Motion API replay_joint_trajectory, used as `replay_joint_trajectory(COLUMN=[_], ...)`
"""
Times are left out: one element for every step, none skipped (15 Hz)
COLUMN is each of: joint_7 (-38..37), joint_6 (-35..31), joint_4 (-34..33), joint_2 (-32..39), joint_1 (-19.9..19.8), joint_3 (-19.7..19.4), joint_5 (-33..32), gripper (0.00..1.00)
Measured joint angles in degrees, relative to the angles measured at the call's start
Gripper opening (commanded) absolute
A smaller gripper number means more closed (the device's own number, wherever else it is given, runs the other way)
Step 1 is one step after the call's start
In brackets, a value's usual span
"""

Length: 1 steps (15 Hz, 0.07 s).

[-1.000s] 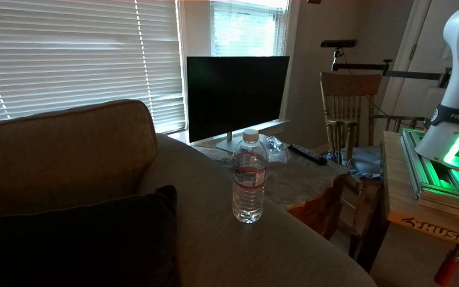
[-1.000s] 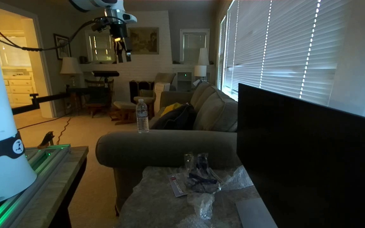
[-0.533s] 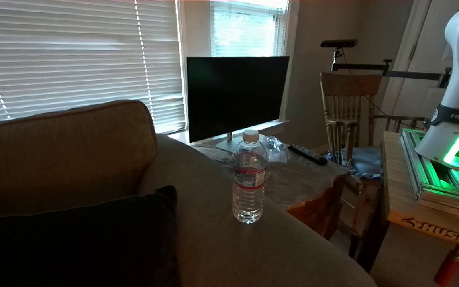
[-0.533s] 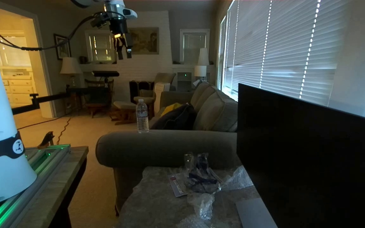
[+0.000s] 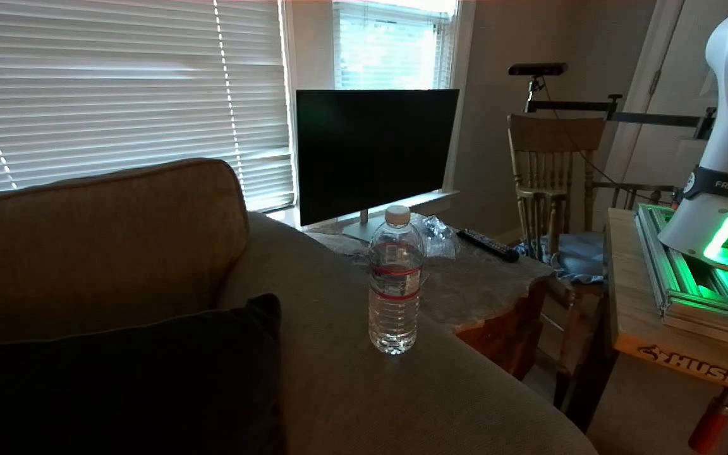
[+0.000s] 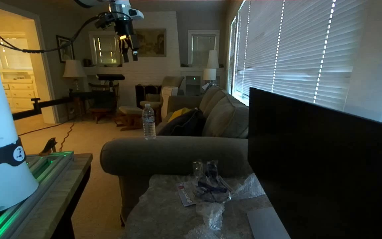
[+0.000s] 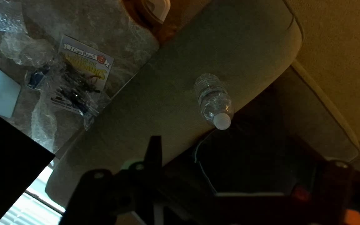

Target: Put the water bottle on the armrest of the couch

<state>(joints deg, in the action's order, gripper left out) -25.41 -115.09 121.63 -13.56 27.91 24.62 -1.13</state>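
Observation:
A clear plastic water bottle with a white cap stands upright on the couch armrest. The bottle shows in both exterior views [image 5: 395, 309] [image 6: 149, 124] and in the wrist view [image 7: 209, 90]. The grey-brown armrest also shows in both exterior views [image 5: 465, 411] [image 6: 184, 154] and in the wrist view [image 7: 164, 84]. My gripper [image 6: 130, 59] hangs high above the bottle, pointing down, with a gap between its fingers and nothing in them. In the wrist view one dark finger shows at lower left, the other at lower right.
A side table [image 6: 164, 205] beside the armrest holds plastic wrap [image 6: 211, 212], a book [image 7: 86, 59] and a monitor [image 6: 310, 159]. A remote [image 5: 489, 244] lies there too. A dark pillow [image 5: 117, 385] leans inside the couch. The robot's bench [image 5: 629, 303] stands beside the couch.
My gripper rose very slightly between one second and half a second ago, and has been still since. The bottle has not moved.

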Motion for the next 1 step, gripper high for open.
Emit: replay_joint_trajectory(joint_7=[0.0], joint_6=[0.0], joint_4=[0.0], joint_2=[0.0], joint_1=[0.0], joint_3=[0.01], joint_5=[0.0], gripper=[1.0])
